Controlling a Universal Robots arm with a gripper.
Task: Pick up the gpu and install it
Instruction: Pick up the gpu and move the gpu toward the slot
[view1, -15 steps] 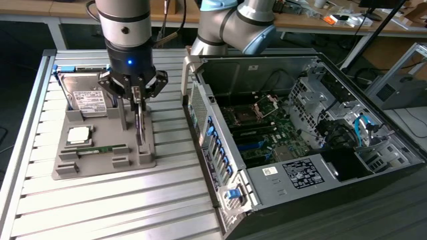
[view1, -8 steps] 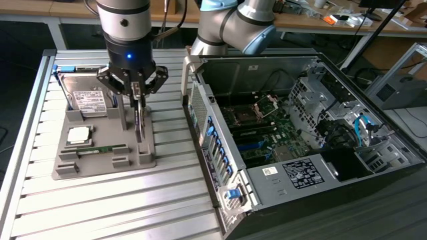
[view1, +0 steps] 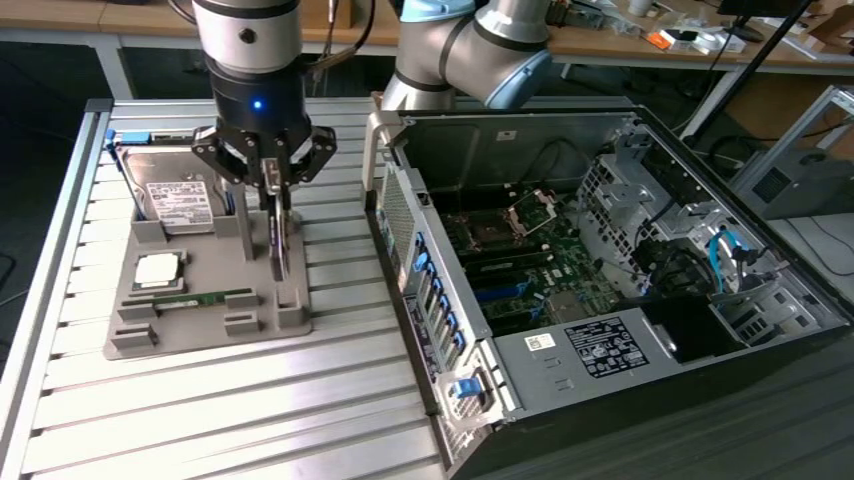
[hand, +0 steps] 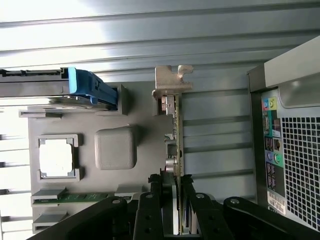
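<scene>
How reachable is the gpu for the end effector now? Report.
Yes, it seems: the end effector is closed on the gpu, which stands on edge over the gray tray; nothing lies between them.

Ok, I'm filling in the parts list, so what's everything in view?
table: one, silvery slats, under everything
holder: one, grey, on the table, exterior view's left
gpu: one, dark board with silvery bracket, upright over the holder
hard drive: one, silver with white label, holder's far end
processor chip: one, silvery, in a holder recess
memory stick: one, green, in the holder
computer case: one, black and silver, open, exterior view's right
arm: one, grey and blue, above the holder
gripper: one, black, shut on the gpu
</scene>
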